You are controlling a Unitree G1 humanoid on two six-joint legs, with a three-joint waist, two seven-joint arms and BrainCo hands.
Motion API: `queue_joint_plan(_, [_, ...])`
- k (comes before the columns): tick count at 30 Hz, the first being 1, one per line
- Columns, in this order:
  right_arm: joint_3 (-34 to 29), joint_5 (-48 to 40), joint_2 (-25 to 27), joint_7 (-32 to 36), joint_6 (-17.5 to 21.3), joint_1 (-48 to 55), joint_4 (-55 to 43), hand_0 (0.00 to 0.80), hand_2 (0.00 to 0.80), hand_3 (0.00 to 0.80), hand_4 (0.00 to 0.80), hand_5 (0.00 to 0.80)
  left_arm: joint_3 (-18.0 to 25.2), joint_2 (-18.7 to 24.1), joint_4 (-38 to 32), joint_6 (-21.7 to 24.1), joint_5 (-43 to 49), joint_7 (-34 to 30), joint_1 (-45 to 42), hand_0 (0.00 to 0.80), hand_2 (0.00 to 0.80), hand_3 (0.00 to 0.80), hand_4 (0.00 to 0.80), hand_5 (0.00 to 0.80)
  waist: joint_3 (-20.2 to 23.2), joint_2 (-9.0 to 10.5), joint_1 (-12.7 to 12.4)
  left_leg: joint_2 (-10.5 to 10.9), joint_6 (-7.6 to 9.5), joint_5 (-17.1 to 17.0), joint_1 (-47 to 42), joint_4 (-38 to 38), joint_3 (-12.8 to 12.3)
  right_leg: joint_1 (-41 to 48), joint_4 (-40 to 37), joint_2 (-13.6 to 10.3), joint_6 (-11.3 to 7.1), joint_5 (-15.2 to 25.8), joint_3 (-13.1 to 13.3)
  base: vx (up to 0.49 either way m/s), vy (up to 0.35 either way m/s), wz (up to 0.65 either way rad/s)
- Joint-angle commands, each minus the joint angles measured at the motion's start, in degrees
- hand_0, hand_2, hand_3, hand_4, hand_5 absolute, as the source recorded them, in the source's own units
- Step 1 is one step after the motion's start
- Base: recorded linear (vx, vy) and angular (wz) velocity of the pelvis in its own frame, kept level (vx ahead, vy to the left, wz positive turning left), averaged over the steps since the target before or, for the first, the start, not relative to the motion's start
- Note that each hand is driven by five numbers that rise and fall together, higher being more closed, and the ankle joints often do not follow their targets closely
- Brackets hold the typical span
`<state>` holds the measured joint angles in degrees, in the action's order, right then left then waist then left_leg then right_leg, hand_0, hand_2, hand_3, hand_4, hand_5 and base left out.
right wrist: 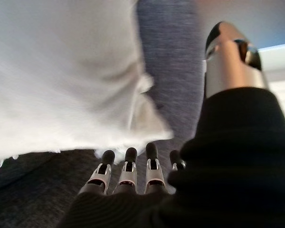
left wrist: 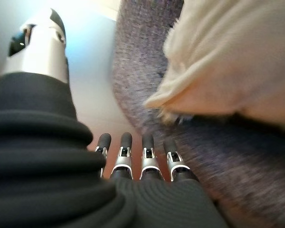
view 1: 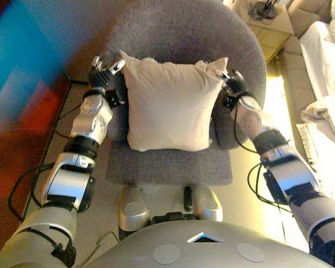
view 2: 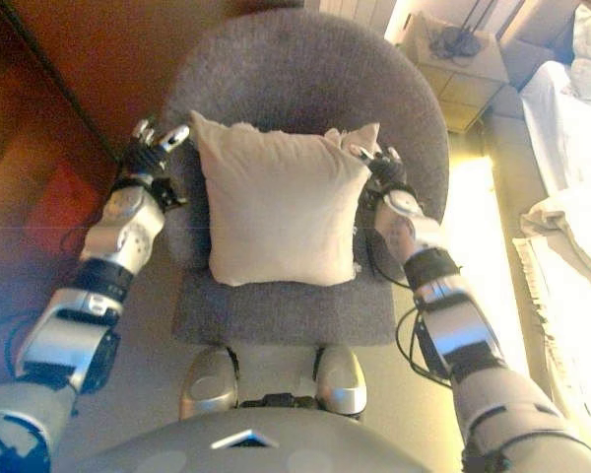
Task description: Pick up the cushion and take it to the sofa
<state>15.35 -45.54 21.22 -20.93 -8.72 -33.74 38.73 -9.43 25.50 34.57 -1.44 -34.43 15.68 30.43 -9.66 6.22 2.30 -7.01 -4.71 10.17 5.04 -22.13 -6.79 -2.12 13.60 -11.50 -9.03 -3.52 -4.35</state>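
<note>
The cushion (view 1: pixel 170 106) is leaning on the armchair (view 1: pixel 184 33), hiding part of its backrest, flanked by the straight-fingered, empty left hand (view 1: pixel 103 71) and right hand (view 1: pixel 231 81).

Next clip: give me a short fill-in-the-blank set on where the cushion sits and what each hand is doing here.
1. The cream cushion leans against the back of the grey ____.
2. The left hand and right hand flank the cushion's two ____ corners.
3. In both wrist views the fingers are ____, not curled round the cushion.

Missing words: armchair; upper; straight
</note>
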Motion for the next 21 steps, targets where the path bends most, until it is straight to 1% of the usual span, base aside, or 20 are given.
queue_joint_plan(1, [-3.57, 3.21, 3.49, 1.12, 5.73, 2.75, -3.69, 0.0, 0.0, 0.0, 0.0, 0.0, 3.17, 2.25, -5.57, 4.19, -0.07, -2.4, -3.4, 0.0, 0.0, 0.0, 0.0, 0.0, 4.86, -1.24, -0.26, -3.08, -2.83, -5.68, -6.18, 10.39, -1.04, -0.34, -7.6, -0.47, -2.96, 5.96, 2.0, -0.033, 0.071, -0.07])
queue_joint_plan(3, [-5.24, 4.12, 3.63, 1.54, 6.96, 5.02, -5.28, 0.0, 0.0, 0.0, 0.0, 0.0, 4.5, 1.77, -8.17, 5.21, 0.22, -4.16, -6.3, 0.0, 0.0, 0.0, 0.0, 0.0, 5.74, -1.99, -0.36, -2.7, -2.82, -7.01, -7.37, 13.71, -1.44, 0.78, -9.94, -0.15, -2.73, 6.84, 0.72, -0.062, 0.079, -0.08])
queue_joint_plan(5, [-7.36, 4.68, 3.72, 2.75, 7.33, 8.46, -8.01, 0.0, 0.0, 0.0, 0.0, 0.0, 6.08, 1.58, -11.31, 5.87, -1.19, -5.76, -9.47, 0.0, 0.0, 0.0, 0.0, 0.0, 6.52, -2.75, -0.17, -2.32, -2.71, -8.06, -8.51, 16.44, -1.96, 1.61, -11.7, 0.32, -2.53, 7.52, 0.08, -0.067, 0.08, 0.02])
queue_joint_plan(9, [-9.51, 8.14, 2.34, 7.35, 7.51, 15.24, -12.86, 0.0, 0.0, 0.0, 0.0, 0.0, 9.84, -0.21, -15.57, 6.9, -4.94, -10.31, -14.67, 0.0, 0.0, 0.0, 0.0, 0.0, 7.7, -3.62, 0.52, -1.63, -2.19, -8.55, -9.9, 18.91, -2.96, 2.31, -12.89, 0.97, -1.98, 7.66, -0.36, -0.071, 0.061, -0.04])
queue_joint_plan(12, [-9.67, 10.88, 0.44, 11.09, 7.89, 20.65, -17.36, 0.0, 0.0, 0.0, 0.0, 0.0, 11.03, -2.55, -19.7, 6.83, -6.03, -14.31, -19.39, 0.0, 0.0, 0.0, 0.0, 0.0, 8.09, -3.92, 0.95, -1.17, -1.83, -8.61, -10.45, 19.87, -3.71, 2.58, -13.96, 1.38, -1.72, 7.92, -0.53, -0.078, 0.034, -0.05])
queue_joint_plan(13, [-9.48, 11.45, -0.56, 12.4, 8.17, 23.25, -19.74, 0.0, 0.0, 0.0, 0.0, 0.0, 11.19, -3.75, -21.61, 6.67, -6.2, -15.6, -21.74, 0.0, 0.0, 0.0, 0.0, 0.0, 8.21, -4.01, 1.14, -0.92, -1.68, -8.67, -10.67, 20.28, -4.12, 2.67, -14.64, 1.63, -1.62, 8.22, -0.71, -0.111, 0.028, -0.04])
queue_joint_plan(15, [-9.38, 10.9, -2.32, 15.63, 8.06, 26.58, -21.95, 0.0, 0.0, 0.0, 0.0, 0.0, 11.23, -5.14, -23.09, 6.78, -6.45, -18.82, -25.35, 0.0, 0.0, 0.0, 0.0, 0.0, 8.25, -4.17, 1.45, -0.59, -1.43, -8.74, -10.98, 21.01, -4.96, 2.58, -15.78, 1.98, -1.46, 8.88, -1.48, -0.106, 0.02, -0.04])
queue_joint_plan(16, [-9.3, 10.75, -2.68, 16.47, 8.12, 27.25, -22.18, 0.0, 0.0, 0.0, 0.0, 0.0, 11.21, -5.33, -23.22, 6.92, -6.45, -19.58, -26.14, 0.0, 0.0, 0.0, 0.0, 0.0, 8.33, -4.21, 1.51, -0.54, -1.38, -8.77, -11.04, 21.21, -5.12, 2.54, -16.0, 2.05, -1.43, 9.03, -1.65, -0.136, 0.015, -0.03])
queue_joint_plan(17, [-8.72, 10.37, -4.25, 18.93, 8.54, 29.23, -22.49, 0.0, 0.0, 0.0, 0.0, 0.0, 10.62, -5.92, -23.74, 7.32, -6.54, -22.34, -28.38, 0.0, 0.0, 0.0, 0.0, 0.0, 8.06, -4.35, 1.6, -0.23, -1.2, -8.82, -10.95, 21.62, -5.4, 2.25, -16.34, 2.28, -1.27, 9.3, -2.14, -0.13, 0.011, -0.11])
queue_joint_plan(20, [-7.25, 10.09, -6.35, 24.94, 8.57, 32.95, -22.98, 0.0, 0.0, 0.0, 0.0, 0.0, 9.36, -7.93, -24.73, 8.04, -9.98, -25.5, -33.5, 0.0, 0.0, 0.0, 0.0, 0.0, 7.58, -4.3, 1.44, 0.46, -0.52, -8.47, -10.69, 21.66, -5.45, 1.92, -16.09, 2.61, -1.03, 9.26, -2.23, -0.12, 0.003, -0.12])
queue_joint_plan(21, [-7.07, 10.11, -6.57, 27.14, 8.65, 33.93, -22.97, 0.0, 0.0, 0.0, 0.0, 0.0, 9.14, -8.74, -24.96, 8.49, -9.86, -25.62, -35.38, 0.0, 0.0, 0.0, 0.0, 0.0, 7.36, -4.19, 1.29, 0.54, -0.42, -8.31, -10.48, 21.31, -5.59, 1.77, -15.91, 2.62, -1.0, 9.25, -2.37, -0.089, -0.004, -0.03])
